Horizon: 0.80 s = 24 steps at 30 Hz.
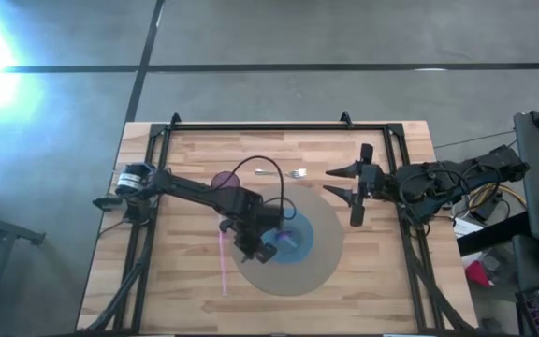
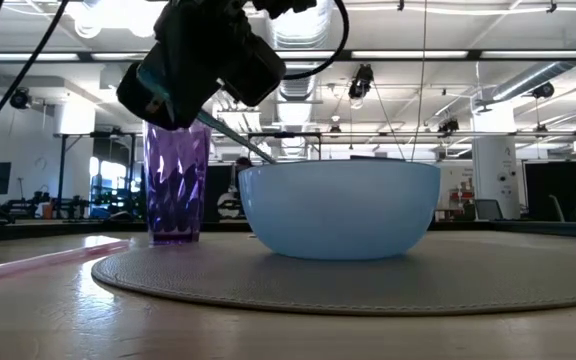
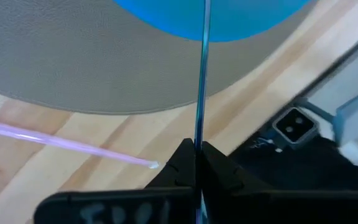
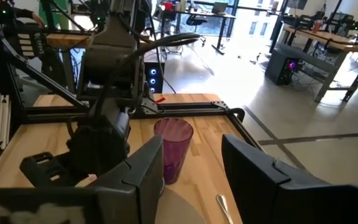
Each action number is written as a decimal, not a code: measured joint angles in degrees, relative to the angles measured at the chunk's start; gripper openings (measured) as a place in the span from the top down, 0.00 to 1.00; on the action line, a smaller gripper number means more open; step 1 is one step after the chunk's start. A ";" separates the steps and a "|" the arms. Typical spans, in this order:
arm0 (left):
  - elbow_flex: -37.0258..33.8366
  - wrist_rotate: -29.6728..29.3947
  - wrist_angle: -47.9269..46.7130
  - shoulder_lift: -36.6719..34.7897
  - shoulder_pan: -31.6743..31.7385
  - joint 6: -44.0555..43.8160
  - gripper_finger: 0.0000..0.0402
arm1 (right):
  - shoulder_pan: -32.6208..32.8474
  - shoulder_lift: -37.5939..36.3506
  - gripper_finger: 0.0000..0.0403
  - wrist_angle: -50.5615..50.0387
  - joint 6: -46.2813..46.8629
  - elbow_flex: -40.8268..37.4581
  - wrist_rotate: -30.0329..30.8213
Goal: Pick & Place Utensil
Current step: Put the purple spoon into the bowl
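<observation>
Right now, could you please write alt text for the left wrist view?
The left gripper, shut, holds a thin utensil handle pointing toward a blue bowl on a round grey mat. A pink straw lies on the wooden table beside the mat.

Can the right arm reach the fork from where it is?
Probably yes. The fork lies bare on the table just ahead of the open right gripper, with nothing between them; the left gripper is beside the bowl.

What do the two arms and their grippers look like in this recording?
Both arms are dark and jointed. The left arm has a silver cylindrical motor near its base and a black cable looping above it. The right arm carries bundled cables. The right gripper has two long, flat, dark fingers.
</observation>
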 joint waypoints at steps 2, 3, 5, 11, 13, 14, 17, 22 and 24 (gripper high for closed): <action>0.07 1.15 0.15 0.00 0.76 -0.89 0.99 | 0.00 0.00 0.61 0.03 0.00 -0.01 0.00; 0.01 1.91 0.08 0.00 1.20 -1.06 0.99 | 0.00 0.00 0.61 0.03 0.03 -0.01 0.00; -0.13 2.92 0.05 0.00 1.84 -1.91 0.99 | 0.00 0.00 0.61 0.03 0.46 -0.03 0.00; -0.13 5.43 1.15 0.00 3.15 -3.53 0.99 | 0.02 0.00 0.60 0.03 1.09 -0.12 0.00; -0.13 5.99 1.49 0.00 3.56 -4.39 0.99 | -0.01 0.00 0.59 0.03 1.04 -0.12 0.00; -0.13 6.22 1.74 0.00 3.72 -4.92 0.99 | 0.01 0.00 0.59 0.03 1.03 -0.12 0.00; -0.13 7.66 2.87 0.18 4.29 -6.33 0.99 | 0.02 0.00 0.60 0.03 1.06 -0.12 0.00; -0.17 7.97 3.55 0.22 5.03 -7.58 0.99 | -0.01 0.00 0.62 0.03 0.94 -0.12 0.00; -0.22 7.87 3.58 0.27 5.09 -7.82 0.99 | -0.01 0.00 0.61 0.03 0.90 -0.12 0.00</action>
